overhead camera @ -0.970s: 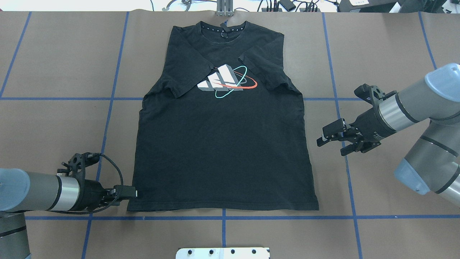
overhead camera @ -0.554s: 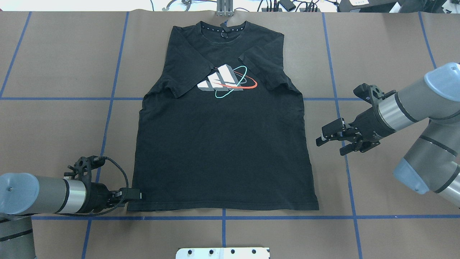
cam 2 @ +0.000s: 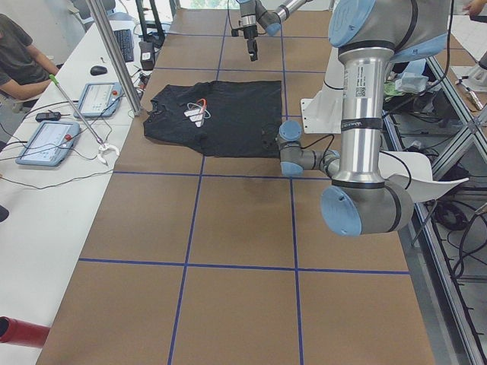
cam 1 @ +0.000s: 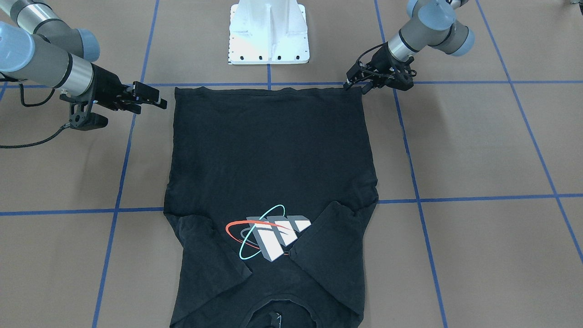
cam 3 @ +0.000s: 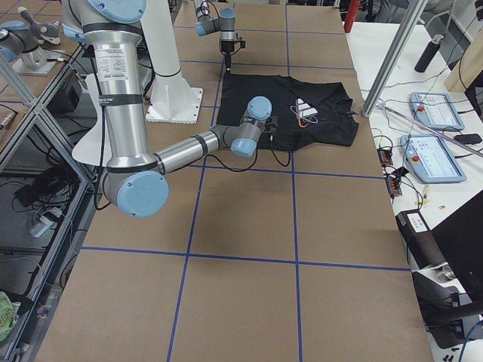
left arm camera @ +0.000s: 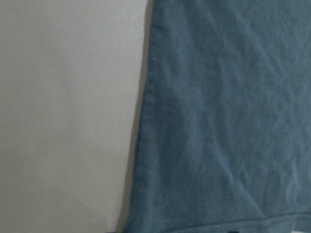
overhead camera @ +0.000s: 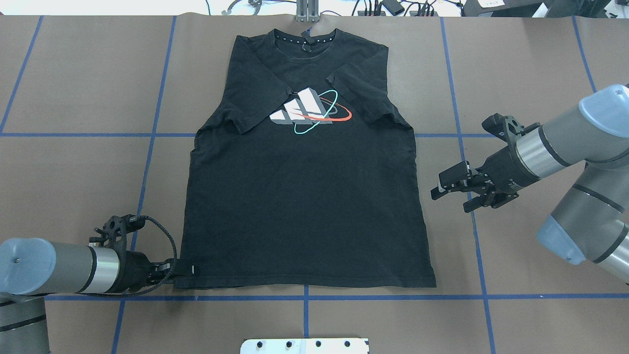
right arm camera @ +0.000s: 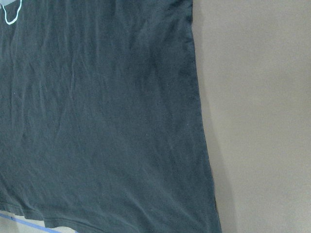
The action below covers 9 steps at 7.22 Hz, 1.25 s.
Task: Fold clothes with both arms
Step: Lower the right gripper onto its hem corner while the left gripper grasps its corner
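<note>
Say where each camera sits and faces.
Front: across the table, facing the base; left arm at view's right.
Overhead: behind the base, looking down; left gripper at shirt corner, right gripper beside.
Left side: table end, left arm nearest.
Right side: opposite end, right arm nearest.
Left wrist: down on shirt edge, no fingers.
Right wrist: likewise.
All share the shirt.

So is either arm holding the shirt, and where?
The right gripper holds nothing; it is open beside the shirt. The left gripper has a finger over the shirt's hem corner, but a grip cannot be told.
</note>
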Available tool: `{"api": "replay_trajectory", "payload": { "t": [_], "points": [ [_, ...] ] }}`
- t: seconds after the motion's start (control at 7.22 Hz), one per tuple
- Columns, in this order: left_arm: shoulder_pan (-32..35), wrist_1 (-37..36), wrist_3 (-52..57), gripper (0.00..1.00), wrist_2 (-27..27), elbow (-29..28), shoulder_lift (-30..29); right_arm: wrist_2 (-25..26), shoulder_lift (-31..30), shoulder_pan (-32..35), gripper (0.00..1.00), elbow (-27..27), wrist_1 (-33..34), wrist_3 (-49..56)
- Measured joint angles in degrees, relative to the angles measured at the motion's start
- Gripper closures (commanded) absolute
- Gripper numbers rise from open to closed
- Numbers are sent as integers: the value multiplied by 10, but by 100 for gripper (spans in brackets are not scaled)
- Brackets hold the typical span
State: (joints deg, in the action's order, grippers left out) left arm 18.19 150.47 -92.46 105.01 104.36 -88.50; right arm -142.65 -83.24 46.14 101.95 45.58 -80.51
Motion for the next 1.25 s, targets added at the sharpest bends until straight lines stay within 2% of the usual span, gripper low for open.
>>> {"api": "replay_trajectory", "payload": {
  "t": [0.14, 0.28, 0.55, 0.69, 1.25],
  "points": [
    [-2, 0, 0, 20, 0, -1, 0, 0, 0, 0, 0, 0, 0, 0],
    [-3, 0, 0, 27, -1, -1, 0, 0, 1, 0, 0, 0, 0, 0],
    [-4, 0, 0, 83, 0, -1, 0, 0, 1, 0, 0, 0, 0, 0],
    [-4, 0, -1, 100, 2, 1, 0, 0, 1, 0, 0, -1, 0, 0],
    [-4, 1, -37, 100, 5, 17, 1, 3, -1, -3, 0, -2, 0, 0]
  ]
}}
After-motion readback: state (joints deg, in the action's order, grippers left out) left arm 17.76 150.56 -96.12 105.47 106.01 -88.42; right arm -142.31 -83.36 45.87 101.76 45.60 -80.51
